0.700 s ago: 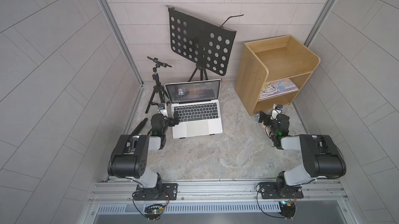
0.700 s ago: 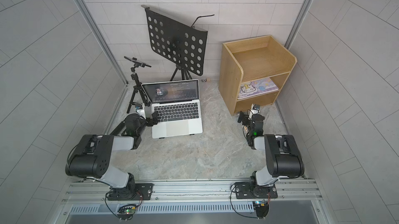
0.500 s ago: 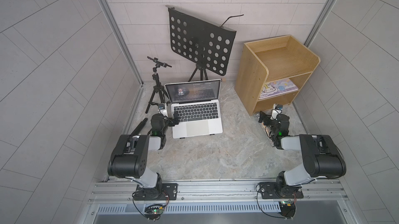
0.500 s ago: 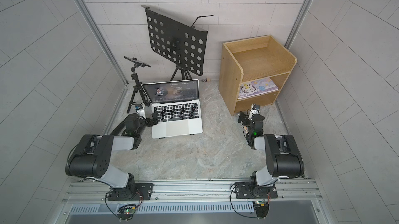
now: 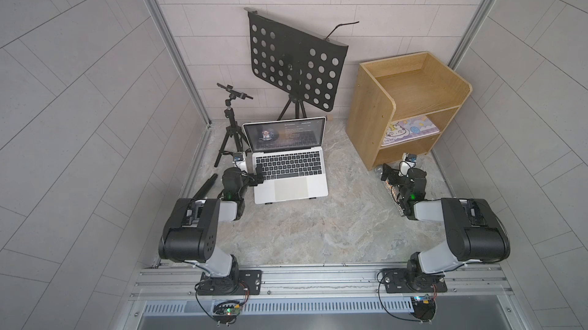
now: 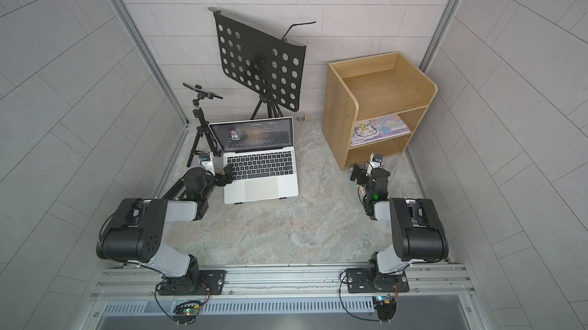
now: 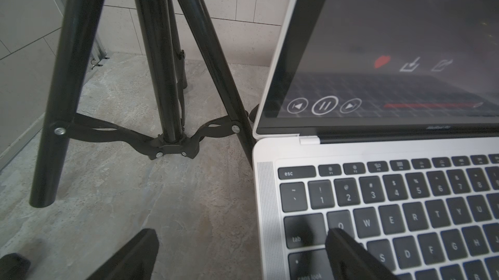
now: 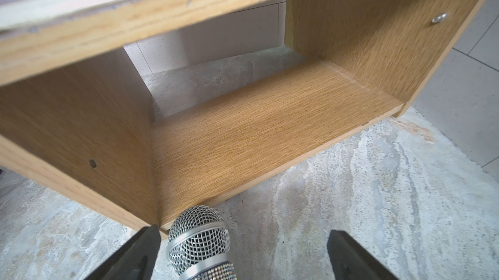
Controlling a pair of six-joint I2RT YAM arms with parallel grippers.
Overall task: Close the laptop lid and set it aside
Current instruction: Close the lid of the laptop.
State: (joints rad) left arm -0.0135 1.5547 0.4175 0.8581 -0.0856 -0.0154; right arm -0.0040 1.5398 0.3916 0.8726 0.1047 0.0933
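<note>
Laptop (image 5: 288, 175): one; laptop lid (image 5: 284, 136) stood open.
Keys (image 7: 391, 219): read "esc", "tab", "caps lock".
Left gripper (image 7: 240, 235): jaws apart, straddling laptop's side edge.
Right gripper (image 8: 243, 234): jaws apart around one microphone (image 8: 199, 238).

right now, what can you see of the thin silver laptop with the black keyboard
The thin silver-white laptop sits open, lid tilted back, its black-bordered screen showing a music player. Black keyboard, large pale trackpad, metal-looking shell. Black feet show under its front edge. The open left gripper straddles its left edge, one finger above the tab key; contact unclear.
</note>
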